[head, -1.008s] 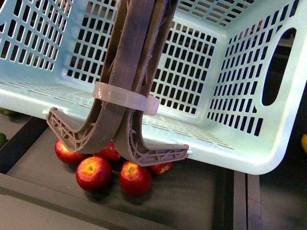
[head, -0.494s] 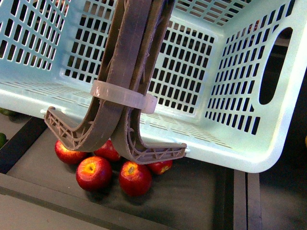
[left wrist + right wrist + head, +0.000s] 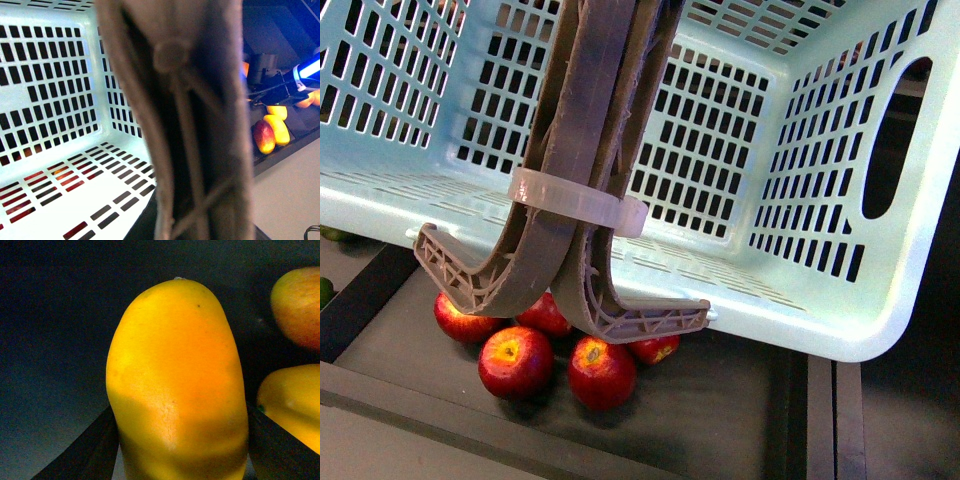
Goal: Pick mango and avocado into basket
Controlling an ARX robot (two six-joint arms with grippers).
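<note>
One pale teal basket (image 3: 840, 300) fills the front view, its two grey-brown handles (image 3: 590, 120) bound by one white tie (image 3: 575, 205). One mango (image 3: 175, 370) sits in the right gripper (image 3: 180, 412), apparently clamped, with two more mangoes (image 3: 292, 405) beside it. Five red apples (image 3: 515, 360) lie beneath the basket's near rim. The left gripper has the basket's handles between its fingers.

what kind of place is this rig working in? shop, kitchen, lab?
Probably a grocery-style produce display, maybe a mock-up. Loose red apples sit piled in a dark tray compartment. The mango lies among other mangoes on another dark surface. There is also a handled teal shopping basket.
</note>
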